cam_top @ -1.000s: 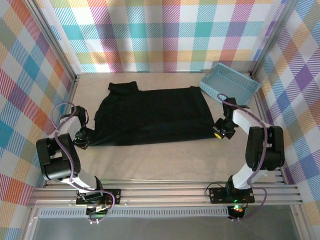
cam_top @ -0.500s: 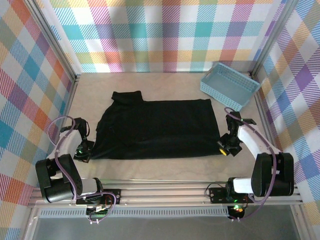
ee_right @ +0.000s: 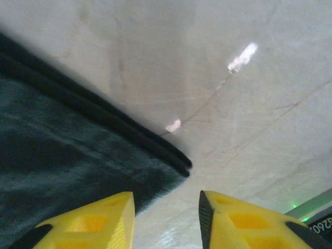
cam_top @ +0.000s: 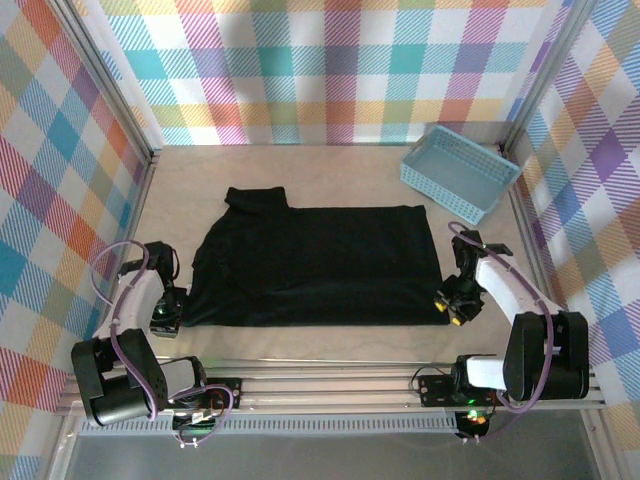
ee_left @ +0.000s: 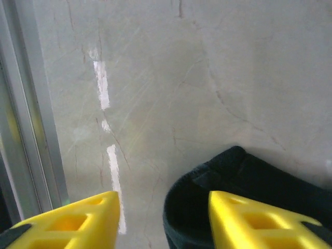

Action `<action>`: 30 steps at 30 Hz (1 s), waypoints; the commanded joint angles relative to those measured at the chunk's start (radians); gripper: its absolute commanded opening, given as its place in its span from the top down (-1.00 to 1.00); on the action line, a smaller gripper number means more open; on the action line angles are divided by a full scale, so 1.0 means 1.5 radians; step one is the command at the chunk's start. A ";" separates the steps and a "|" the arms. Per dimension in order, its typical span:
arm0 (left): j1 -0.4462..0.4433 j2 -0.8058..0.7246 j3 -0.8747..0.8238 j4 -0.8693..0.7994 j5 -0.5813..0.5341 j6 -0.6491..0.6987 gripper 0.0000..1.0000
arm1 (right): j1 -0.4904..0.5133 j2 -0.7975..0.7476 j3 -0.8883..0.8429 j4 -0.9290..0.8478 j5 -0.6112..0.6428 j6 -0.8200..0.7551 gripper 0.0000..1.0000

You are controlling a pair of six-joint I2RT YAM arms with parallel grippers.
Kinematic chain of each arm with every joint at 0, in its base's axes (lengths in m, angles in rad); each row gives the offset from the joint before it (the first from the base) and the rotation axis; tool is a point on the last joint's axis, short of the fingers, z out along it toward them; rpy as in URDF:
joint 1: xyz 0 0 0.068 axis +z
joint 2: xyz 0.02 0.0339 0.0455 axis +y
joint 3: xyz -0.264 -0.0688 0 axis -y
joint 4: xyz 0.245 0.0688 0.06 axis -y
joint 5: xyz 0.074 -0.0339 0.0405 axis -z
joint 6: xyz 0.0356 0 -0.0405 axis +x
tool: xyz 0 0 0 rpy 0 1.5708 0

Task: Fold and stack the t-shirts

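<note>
Black t-shirt (cam_top: 310, 265) lies spread flat on the pale surface (cam_top: 300, 345), its long lower edge toward the arms and one short sleeve at the far left; the light blue mesh basket (cam_top: 460, 170) sits close by at the far right corner. The left end effector (cam_top: 165, 318) is low at the shirt's near left corner. In the left wrist view, its yellow fingers (ee_left: 78, 218) stand parted and a rounded fold of the cloth (ee_left: 244, 171) lies loose in the gap, unclamped. The right end effector (cam_top: 455, 310) sits just beside the near right corner. In the right wrist view, its fingers (ee_right: 244, 220) are moderately apart, and the hem corner (ee_right: 62, 155) ends just ahead of them, unheld.
</note>
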 commanded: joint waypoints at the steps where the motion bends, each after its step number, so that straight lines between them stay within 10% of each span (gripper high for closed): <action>1: -0.076 -0.032 0.091 -0.063 -0.036 -0.009 -0.21 | 0.005 -0.031 0.061 0.015 -0.012 -0.060 0.11; 11: -0.404 -0.036 0.038 0.139 0.168 -0.244 -0.33 | 0.105 -0.037 0.067 0.256 -0.339 -0.134 -0.11; 22: -0.436 0.083 -0.010 0.317 0.170 -0.278 -0.14 | 0.149 0.020 0.082 0.279 -0.384 -0.144 -0.06; 30: -0.438 0.129 0.020 0.332 0.154 -0.258 0.63 | 0.149 0.025 0.085 0.275 -0.376 -0.144 0.01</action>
